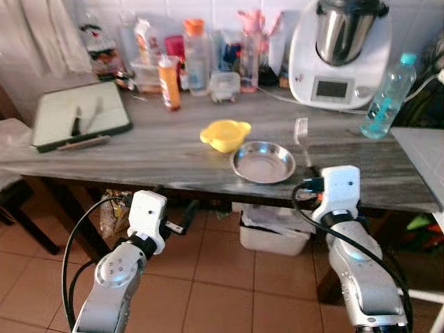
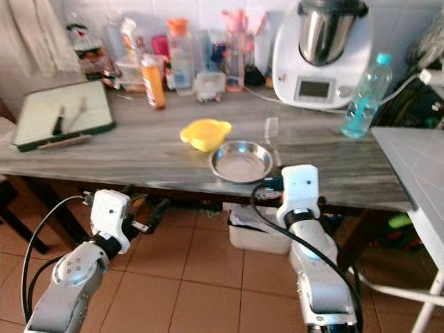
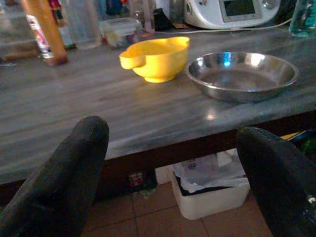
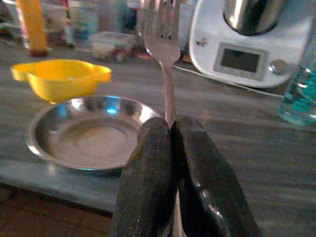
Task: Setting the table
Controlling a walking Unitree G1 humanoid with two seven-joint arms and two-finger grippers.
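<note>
A round steel plate lies near the front edge of the grey wooden table. A yellow bowl sits just behind it to the left. My right gripper is shut on the handle of a metal fork. The fork stands upright, tines up, over the table edge just right of the plate. My left gripper is open and holds nothing. It is in front of the table edge, left of the bowl.
At the back stand a white food processor, a water bottle, an orange bottle and several jars. A cutting board with a knife lies far left. A white bin is under the table; a white tabletop juts in at right.
</note>
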